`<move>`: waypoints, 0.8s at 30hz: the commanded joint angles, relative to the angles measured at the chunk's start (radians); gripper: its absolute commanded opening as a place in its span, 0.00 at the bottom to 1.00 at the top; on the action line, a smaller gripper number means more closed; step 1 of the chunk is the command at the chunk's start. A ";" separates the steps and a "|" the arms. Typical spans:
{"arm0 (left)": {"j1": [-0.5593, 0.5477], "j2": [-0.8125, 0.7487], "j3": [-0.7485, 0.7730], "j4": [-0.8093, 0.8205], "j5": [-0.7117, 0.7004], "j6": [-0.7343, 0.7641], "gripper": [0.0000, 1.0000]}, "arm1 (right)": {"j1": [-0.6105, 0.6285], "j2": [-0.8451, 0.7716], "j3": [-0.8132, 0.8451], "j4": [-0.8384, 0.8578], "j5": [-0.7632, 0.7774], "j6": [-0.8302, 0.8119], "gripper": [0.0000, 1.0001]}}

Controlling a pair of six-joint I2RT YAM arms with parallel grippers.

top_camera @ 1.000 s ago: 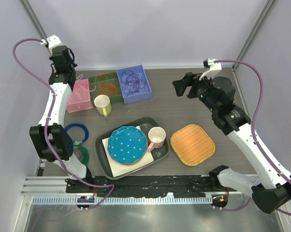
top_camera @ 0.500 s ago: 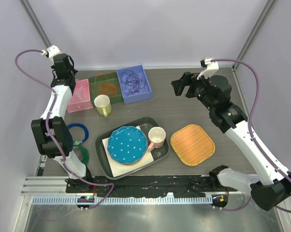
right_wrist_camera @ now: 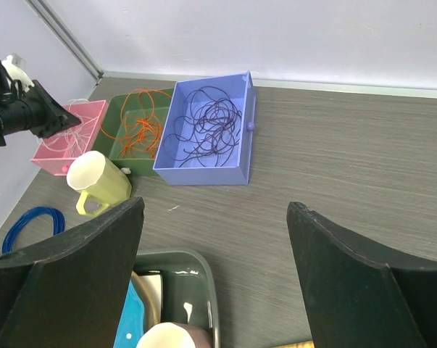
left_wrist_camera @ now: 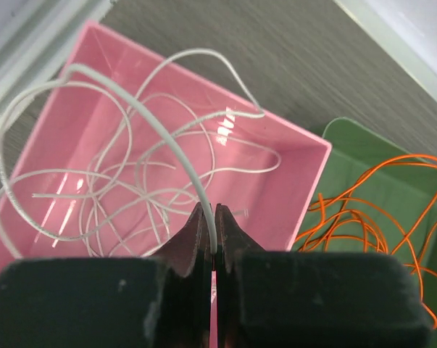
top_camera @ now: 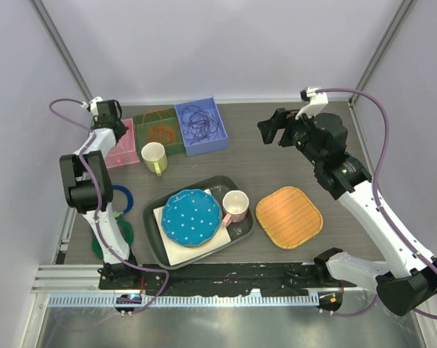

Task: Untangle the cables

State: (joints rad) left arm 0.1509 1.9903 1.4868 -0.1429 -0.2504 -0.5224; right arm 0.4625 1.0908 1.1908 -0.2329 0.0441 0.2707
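Pinching a thin white cable (left_wrist_camera: 167, 139), the left gripper (left_wrist_camera: 214, 217) hangs over the pink box (left_wrist_camera: 299, 181) of curly pale loops. The right gripper (right_wrist_camera: 216, 206) gapes wide, holding nothing

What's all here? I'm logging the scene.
white cables: bunch, white, pink box
orange cables: bunch, orange, green box
purple cables: bunch, purple, blue box
yellow mug: 1, yellowish, beside green box
pink mug: 1, pink, on tray
plate: 1, blue dotted, on tray
white sheet: 1, white, under plate
mat: 1, orange, beside tray
blue ring, green ring: 1 each, left edge
left gripper: shut on white cables strand, over pink box
right gripper: open, raised right
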 commanded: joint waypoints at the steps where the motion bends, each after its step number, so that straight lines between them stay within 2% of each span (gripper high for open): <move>1: 0.006 0.039 0.050 -0.041 -0.001 -0.086 0.00 | 0.002 -0.032 0.013 0.043 0.011 -0.016 0.85; 8: 0.012 0.067 0.018 -0.078 -0.032 -0.183 0.00 | 0.002 -0.039 0.009 0.041 0.010 -0.018 0.85; 10: 0.012 0.058 0.026 -0.096 -0.035 -0.189 0.04 | 0.001 -0.043 0.009 0.043 0.007 -0.018 0.85; 14: 0.013 -0.005 0.021 -0.092 -0.027 -0.191 0.27 | 0.002 -0.043 0.009 0.043 0.002 -0.018 0.85; 16: 0.012 -0.044 0.021 -0.092 -0.020 -0.194 0.34 | 0.001 -0.040 0.009 0.044 0.002 -0.014 0.85; 17: 0.012 -0.080 0.020 -0.095 -0.017 -0.197 0.41 | 0.002 -0.037 0.010 0.044 -0.001 -0.014 0.85; 18: 0.012 -0.099 0.018 -0.096 -0.012 -0.200 0.45 | 0.001 -0.037 0.010 0.044 -0.001 -0.013 0.85; 21: 0.010 -0.180 0.001 -0.098 -0.003 -0.211 0.54 | 0.002 -0.037 0.012 0.044 -0.010 -0.010 0.85; 23: 0.009 -0.223 -0.019 -0.087 0.016 -0.217 0.67 | 0.002 -0.035 0.012 0.044 -0.012 -0.008 0.85; 24: 0.007 -0.263 -0.028 -0.084 0.026 -0.220 0.70 | 0.002 -0.035 0.012 0.044 -0.016 -0.007 0.85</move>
State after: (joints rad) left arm 0.1528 1.8889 1.4815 -0.2623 -0.2504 -0.7147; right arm 0.4625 1.0710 1.1908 -0.2325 0.0399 0.2646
